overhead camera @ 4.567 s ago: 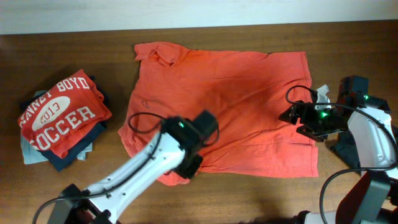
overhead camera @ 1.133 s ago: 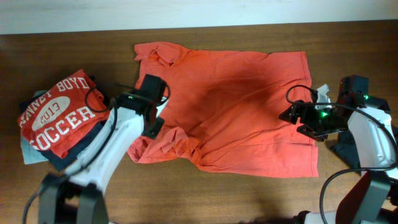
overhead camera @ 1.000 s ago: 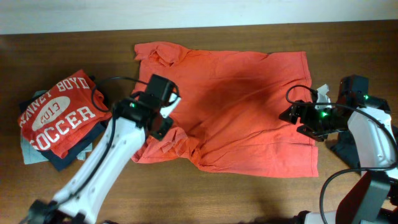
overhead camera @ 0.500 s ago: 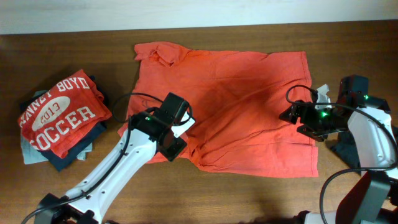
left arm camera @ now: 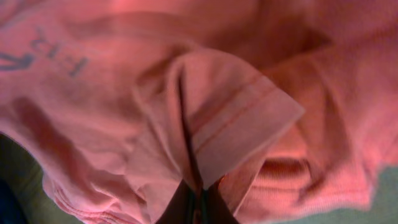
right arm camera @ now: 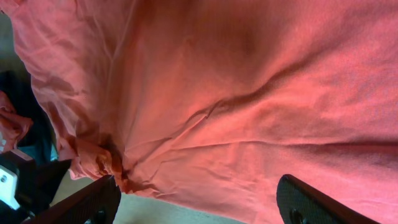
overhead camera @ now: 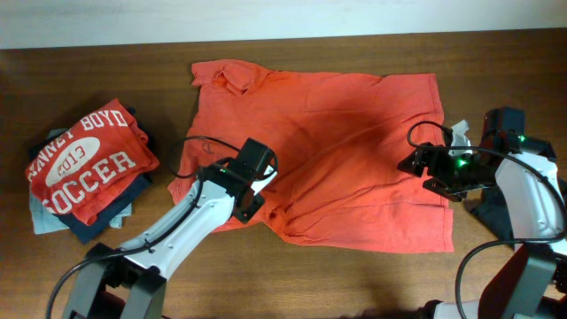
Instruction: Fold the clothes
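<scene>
The clothes are a large orange-red collared shirt (overhead camera: 328,151) spread flat mid-table and a pile at the left. My left gripper (overhead camera: 255,177) sits over the shirt's lower left sleeve. In the left wrist view it (left arm camera: 199,202) is shut, with a fold of the sleeve (left arm camera: 242,124) pinched between the dark fingers. My right gripper (overhead camera: 415,165) hovers over the shirt's right side. Its fingers (right arm camera: 84,202) stand wide open above the fabric (right arm camera: 249,93), holding nothing.
The pile at the left has a red "SOCCER" tee (overhead camera: 89,159) on top, dark navy cloth (overhead camera: 99,223) and a pale grey-blue piece (overhead camera: 40,214) under it. A dark object (overhead camera: 487,211) lies by the right arm. Bare wooden table (overhead camera: 354,283) runs along the front.
My left gripper moved right and toward the front along the shirt's left side, opened, then shut on the sleeve fold. The bunched fabric there lies flatter. The right arm has not moved.
</scene>
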Controlling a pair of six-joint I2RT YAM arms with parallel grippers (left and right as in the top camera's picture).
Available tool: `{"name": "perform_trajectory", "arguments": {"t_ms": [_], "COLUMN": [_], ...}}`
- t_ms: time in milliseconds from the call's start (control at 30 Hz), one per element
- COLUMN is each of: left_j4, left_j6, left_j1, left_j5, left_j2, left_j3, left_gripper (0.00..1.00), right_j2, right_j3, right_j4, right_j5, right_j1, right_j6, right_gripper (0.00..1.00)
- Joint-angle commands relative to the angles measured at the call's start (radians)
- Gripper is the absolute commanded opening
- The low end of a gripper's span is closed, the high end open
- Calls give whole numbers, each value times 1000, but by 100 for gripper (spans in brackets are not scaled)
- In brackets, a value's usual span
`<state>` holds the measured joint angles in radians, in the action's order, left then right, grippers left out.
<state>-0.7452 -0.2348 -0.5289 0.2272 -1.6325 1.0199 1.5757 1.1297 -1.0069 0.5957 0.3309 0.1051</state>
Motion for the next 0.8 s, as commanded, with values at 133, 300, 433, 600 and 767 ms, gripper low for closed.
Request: {"name": "perform_trajectory", "arguments": {"t_ms": [133, 300, 433, 600, 767], "left_j4": [-34, -58, -48, -96, -126], "left_j6": [143, 198, 198, 197, 193], "left_j1": [145, 282, 344, 325, 229], "left_j5": [-133, -144, -144, -144, -60], "left_j2": [6, 6, 6, 23, 126], "left_j3": [-1, -1, -1, 13, 28], "left_gripper": [1, 11, 59, 56, 53], "right_j2": [-3, -3, -3, -3, -3], "right_j3": [15, 15, 15, 15, 15], "right_j4": [-14, -11, -10, -13, -14], "right_j5": [-5, -5, -5, -5, -5], "right_j1": [-3, -3, -3, -3, -3], "right_j6": [0, 0, 0, 0, 0], "right_gripper": [85, 86, 86, 85, 86]}}
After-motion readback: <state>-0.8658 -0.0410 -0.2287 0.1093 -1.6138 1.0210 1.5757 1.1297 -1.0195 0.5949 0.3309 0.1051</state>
